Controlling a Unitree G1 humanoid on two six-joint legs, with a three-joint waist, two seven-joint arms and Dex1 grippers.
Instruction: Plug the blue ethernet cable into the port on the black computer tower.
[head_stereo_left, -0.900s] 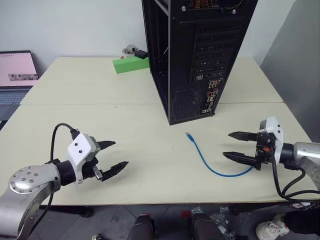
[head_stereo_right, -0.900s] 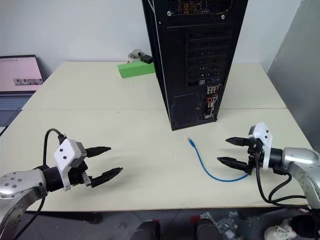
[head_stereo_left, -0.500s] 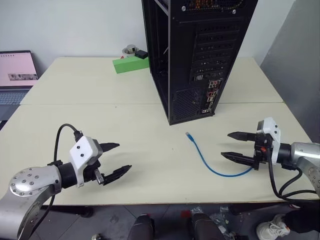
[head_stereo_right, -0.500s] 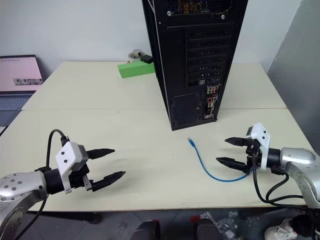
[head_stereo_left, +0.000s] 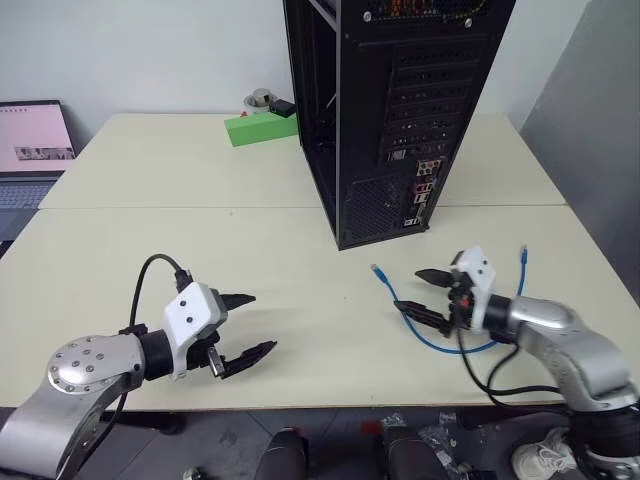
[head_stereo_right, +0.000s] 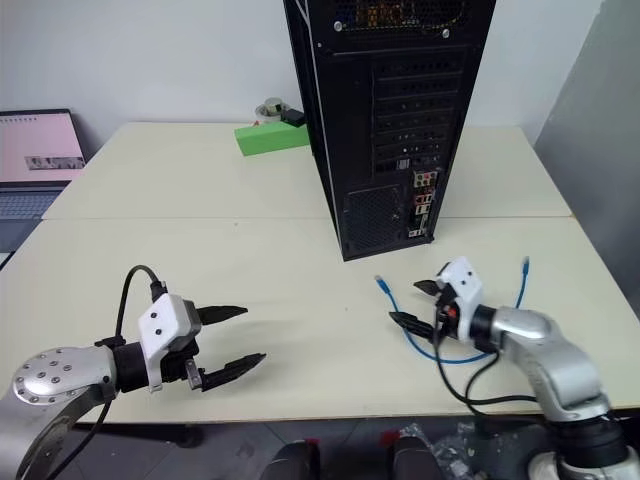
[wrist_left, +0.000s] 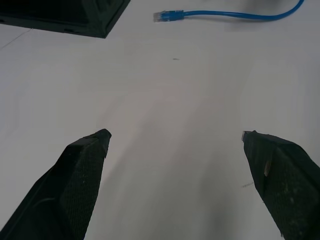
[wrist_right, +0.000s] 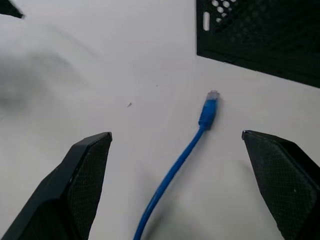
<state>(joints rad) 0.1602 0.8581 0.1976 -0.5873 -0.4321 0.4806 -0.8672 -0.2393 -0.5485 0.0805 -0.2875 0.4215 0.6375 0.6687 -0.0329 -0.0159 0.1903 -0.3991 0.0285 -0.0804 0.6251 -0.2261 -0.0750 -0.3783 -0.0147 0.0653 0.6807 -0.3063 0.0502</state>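
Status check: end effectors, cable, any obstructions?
Both end effectors, left and right, open, empty. Blue ethernet cable loose on table beneath right one, unplugged. Path to tower unobstructed.

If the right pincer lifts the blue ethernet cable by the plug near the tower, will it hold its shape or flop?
Probably flop: the blue ethernet cable is thin and lies in a loose curve on the table, so the rest should trail. It looks light. The small plug might twist in the open right pincer.

The black computer tower (head_stereo_left: 395, 110) is cut off above.
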